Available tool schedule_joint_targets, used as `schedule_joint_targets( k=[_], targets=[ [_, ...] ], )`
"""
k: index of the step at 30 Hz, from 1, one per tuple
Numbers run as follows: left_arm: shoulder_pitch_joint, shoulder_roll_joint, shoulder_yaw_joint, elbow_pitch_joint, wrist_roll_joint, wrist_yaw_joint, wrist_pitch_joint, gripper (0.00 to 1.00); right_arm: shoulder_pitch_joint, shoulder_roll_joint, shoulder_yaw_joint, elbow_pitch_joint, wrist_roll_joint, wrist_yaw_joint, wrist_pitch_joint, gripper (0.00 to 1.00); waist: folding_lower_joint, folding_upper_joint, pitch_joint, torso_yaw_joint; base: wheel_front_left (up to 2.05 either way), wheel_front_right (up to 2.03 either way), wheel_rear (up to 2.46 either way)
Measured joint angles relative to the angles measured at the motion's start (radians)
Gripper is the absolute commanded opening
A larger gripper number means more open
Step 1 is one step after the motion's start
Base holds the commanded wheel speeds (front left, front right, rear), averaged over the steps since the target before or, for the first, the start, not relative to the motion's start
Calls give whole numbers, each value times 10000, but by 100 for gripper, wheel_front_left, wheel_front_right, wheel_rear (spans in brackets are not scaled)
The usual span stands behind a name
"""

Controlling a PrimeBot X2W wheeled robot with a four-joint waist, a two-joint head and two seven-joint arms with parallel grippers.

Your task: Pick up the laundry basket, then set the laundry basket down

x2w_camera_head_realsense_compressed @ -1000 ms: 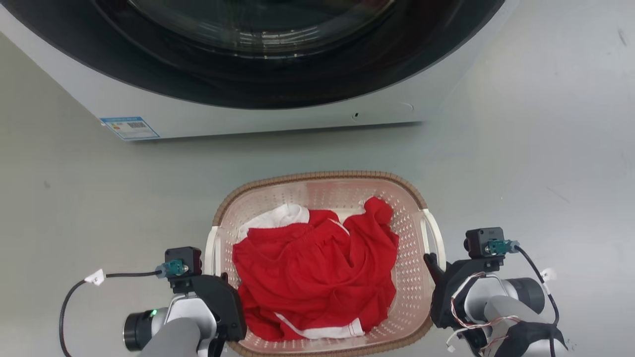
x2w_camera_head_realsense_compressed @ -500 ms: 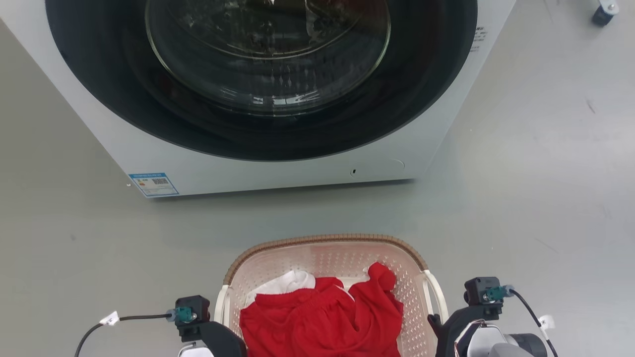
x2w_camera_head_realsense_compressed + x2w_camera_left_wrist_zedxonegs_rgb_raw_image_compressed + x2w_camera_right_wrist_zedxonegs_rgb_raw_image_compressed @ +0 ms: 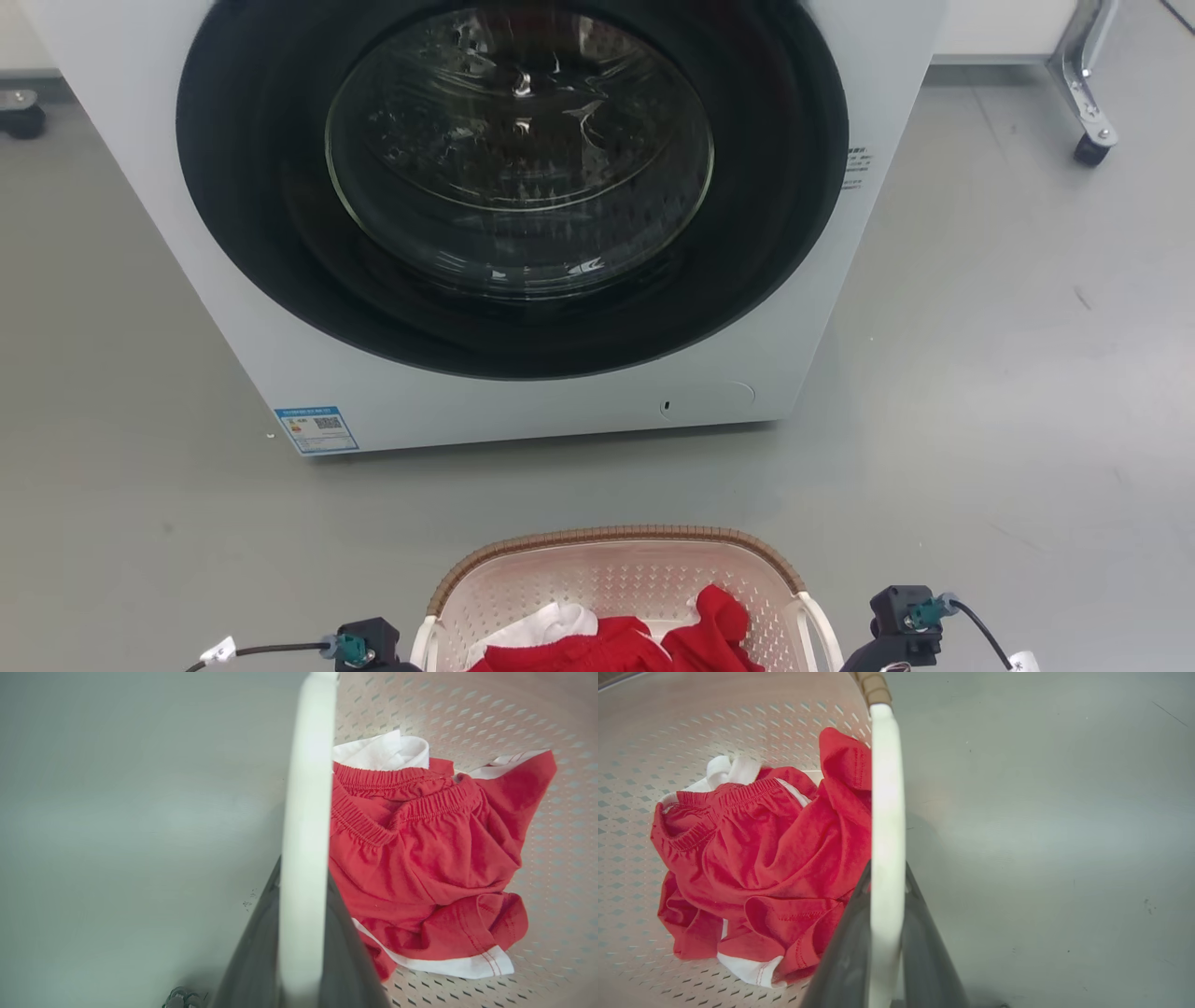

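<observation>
The laundry basket (image 3: 607,535) is a cream perforated tub with a brown woven rim, low in the head view. Red and white clothes (image 3: 653,646) lie inside. In the left wrist view my left gripper (image 3: 303,872) is shut on the basket's white loop handle (image 3: 306,788), a dark finger on each side. My right gripper (image 3: 887,870) is likewise shut on the opposite white handle (image 3: 886,765). The red clothes (image 3: 420,849) (image 3: 761,849) are heaped on the basket floor. Grey floor lies far below both handles.
A white front-loading washing machine (image 3: 523,411) with a dark round door stands just beyond the basket, and a strip of bare grey floor lies between them. A metal leg on a caster (image 3: 1088,147) is at the far right, another caster (image 3: 21,117) at the far left.
The head camera has moved: the washer now shows more fully and smaller, and the basket has slid to the bottom edge at the same size. Both grippers stay on the handles.
</observation>
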State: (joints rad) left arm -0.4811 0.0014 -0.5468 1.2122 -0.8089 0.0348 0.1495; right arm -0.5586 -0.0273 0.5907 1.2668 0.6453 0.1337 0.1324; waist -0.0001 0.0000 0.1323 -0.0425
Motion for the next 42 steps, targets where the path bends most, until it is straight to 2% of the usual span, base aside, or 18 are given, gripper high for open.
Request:
schedule_joint_targets(
  k=[19, 42],
  targets=[
    [600, 13, -261, 56, -554, 92, 462, 0, 473, 2, 276, -35, 426, 0, 784, 0, 0, 0, -1277, 18, 0, 0, 0],
    [619, 21, -468, 98, -928, 182, 529, 0, 512, 2, 330, -13, 648, -2, 867, 0, 0, 1, -1503, 23, 0, 0, 0]
  ],
)
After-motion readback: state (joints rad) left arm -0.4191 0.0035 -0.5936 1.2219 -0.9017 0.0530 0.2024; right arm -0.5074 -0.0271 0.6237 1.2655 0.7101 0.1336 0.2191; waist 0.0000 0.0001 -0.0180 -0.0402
